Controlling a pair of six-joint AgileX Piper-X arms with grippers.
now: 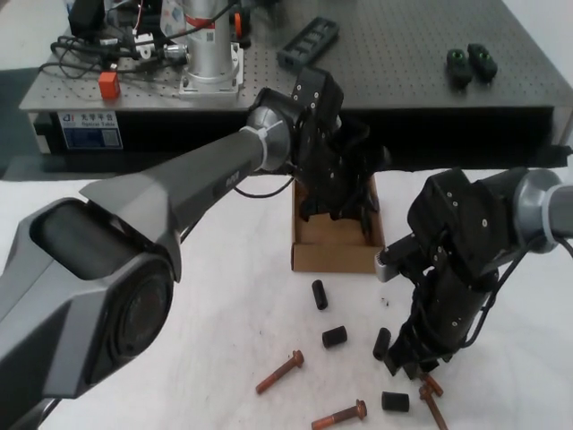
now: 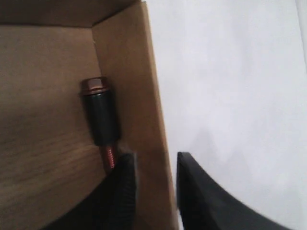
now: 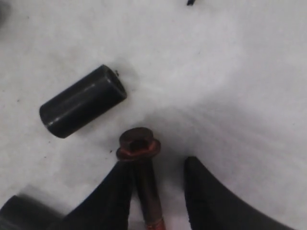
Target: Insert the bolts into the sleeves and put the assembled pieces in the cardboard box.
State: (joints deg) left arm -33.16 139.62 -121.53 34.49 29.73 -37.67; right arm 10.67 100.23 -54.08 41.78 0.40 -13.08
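The cardboard box point(image 1: 333, 257) stands mid-table. My left gripper point(image 1: 347, 204) hangs over it, open point(image 2: 153, 189), with one finger inside the box and one outside its wall point(image 2: 152, 120). An assembled bolt-and-sleeve point(image 2: 100, 117) lies free on the box floor against that wall. My right gripper point(image 1: 407, 356) is low over the white cloth, open point(image 3: 158, 196), with a copper bolt point(image 3: 143, 167) lying between its fingers, nearer one of them. A loose black sleeve point(image 3: 82, 101) lies just beyond the bolt's head. Other sleeves point(image 1: 319, 294) point(image 1: 334, 337) and bolts point(image 1: 279, 372) point(image 1: 340, 415) lie scattered in front of the box.
A perforated metal bench point(image 1: 403, 54) runs along the back, carrying a metal post point(image 1: 211, 49), an orange block point(image 1: 108, 84), a black tray point(image 1: 308, 42) and two black knobs point(image 1: 470, 64). The white cloth to the left of the box is bare.
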